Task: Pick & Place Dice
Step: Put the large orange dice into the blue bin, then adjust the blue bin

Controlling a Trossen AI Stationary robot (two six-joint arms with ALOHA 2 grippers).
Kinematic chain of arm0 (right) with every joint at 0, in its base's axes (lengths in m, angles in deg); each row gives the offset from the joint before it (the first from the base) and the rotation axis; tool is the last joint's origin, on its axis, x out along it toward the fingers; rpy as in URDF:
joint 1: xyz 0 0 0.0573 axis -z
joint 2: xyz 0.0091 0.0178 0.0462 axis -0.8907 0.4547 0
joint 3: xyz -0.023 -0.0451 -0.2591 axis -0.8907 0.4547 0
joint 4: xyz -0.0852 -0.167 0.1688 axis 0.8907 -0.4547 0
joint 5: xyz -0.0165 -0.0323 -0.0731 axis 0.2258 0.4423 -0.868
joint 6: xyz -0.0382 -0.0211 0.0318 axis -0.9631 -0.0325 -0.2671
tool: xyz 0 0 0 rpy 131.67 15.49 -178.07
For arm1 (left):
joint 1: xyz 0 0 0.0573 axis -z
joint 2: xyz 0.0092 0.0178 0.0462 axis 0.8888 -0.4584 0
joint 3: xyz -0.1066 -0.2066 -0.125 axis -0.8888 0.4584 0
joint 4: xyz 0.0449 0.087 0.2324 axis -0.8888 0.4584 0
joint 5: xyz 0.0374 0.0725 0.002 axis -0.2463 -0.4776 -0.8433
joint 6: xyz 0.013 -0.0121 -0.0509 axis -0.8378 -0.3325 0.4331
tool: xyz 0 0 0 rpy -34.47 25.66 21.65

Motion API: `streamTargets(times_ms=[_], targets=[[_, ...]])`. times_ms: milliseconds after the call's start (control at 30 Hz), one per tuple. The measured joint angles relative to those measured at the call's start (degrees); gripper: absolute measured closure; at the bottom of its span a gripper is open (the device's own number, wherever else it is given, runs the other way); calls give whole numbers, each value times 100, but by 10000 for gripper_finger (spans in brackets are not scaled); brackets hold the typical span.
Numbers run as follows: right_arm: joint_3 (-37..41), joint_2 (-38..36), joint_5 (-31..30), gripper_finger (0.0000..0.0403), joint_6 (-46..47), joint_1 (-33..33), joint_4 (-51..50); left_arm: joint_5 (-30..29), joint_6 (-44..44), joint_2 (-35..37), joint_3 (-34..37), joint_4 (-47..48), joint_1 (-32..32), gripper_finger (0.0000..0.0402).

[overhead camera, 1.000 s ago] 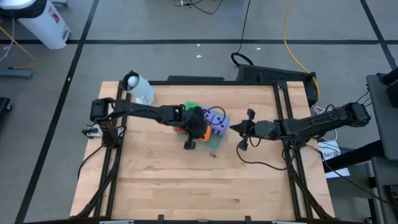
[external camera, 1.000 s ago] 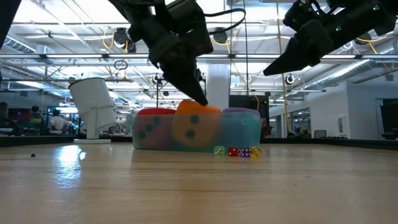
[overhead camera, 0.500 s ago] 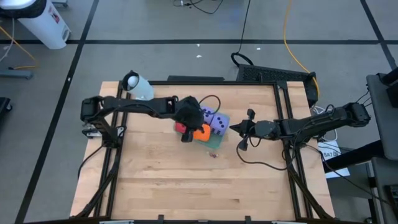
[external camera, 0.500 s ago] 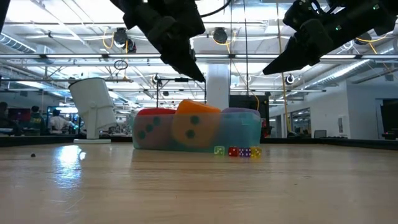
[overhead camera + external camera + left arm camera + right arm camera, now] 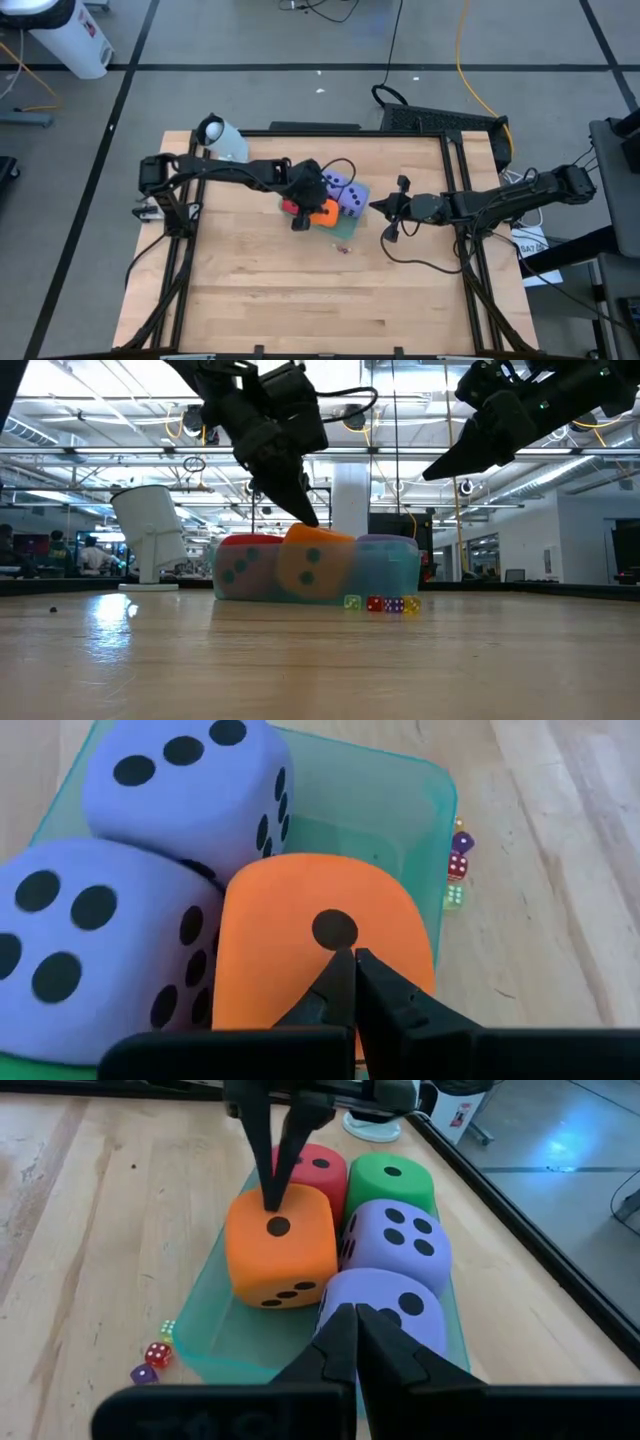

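Left gripper (image 5: 272,1202), fingers together, empty, tip just above the orange die (image 5: 279,1248). Orange, red (image 5: 318,1166), green (image 5: 391,1183) and two purple dice (image 5: 397,1235) sit packed in a teal tray (image 5: 215,1333) near the tabletop's (image 5: 300,300) far edge, mid-width. Right gripper (image 5: 374,206), also closed and empty, hovers beside the tray toward the right edge.

Bright overhead lights; low view backlit, glary.
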State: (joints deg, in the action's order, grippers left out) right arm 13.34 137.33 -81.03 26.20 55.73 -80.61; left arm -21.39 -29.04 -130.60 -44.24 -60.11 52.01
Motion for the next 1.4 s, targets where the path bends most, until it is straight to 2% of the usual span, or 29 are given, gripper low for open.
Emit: streamTargets(times_ms=[167, 367, 567, 700, 900, 1000, 1133, 1233, 1400], targets=[[0, 0, 278, 403, 13, 0, 0, 10, 118, 93, 370, -129, -223, 400], [0, 2, 290, 403, 18, 0, 0, 215, 257, 120, 739, -517, -388, 400], [0, 2, 290, 403, 17, 0, 3, 133, 291, 133, 858, -772, -375, 399], [0, 2, 290, 403, 18, 0, 1, 257, 222, 522, 916, -1000, -297, 400], [0, 2, 284, 403, 107, 0, -64, -620, 206, 1808, 1013, -720, -299, 400], [0, 1, 286, 403, 217, 0, -162, -979, 453, 2403, 1472, -533, -481, 400], [0, 1, 286, 403, 651, 0, -592, -1366, 1321, 3070, 2273, -657, -749, 400], [0, 0, 327, 403, 1104, 0, -927, -1521, 1982, 3191, 2807, -619, -771, 400], [0, 177, 888, 403, 1580, -1, -1176, -2150, 2997, 3058, 3260, -830, -732, 401]])
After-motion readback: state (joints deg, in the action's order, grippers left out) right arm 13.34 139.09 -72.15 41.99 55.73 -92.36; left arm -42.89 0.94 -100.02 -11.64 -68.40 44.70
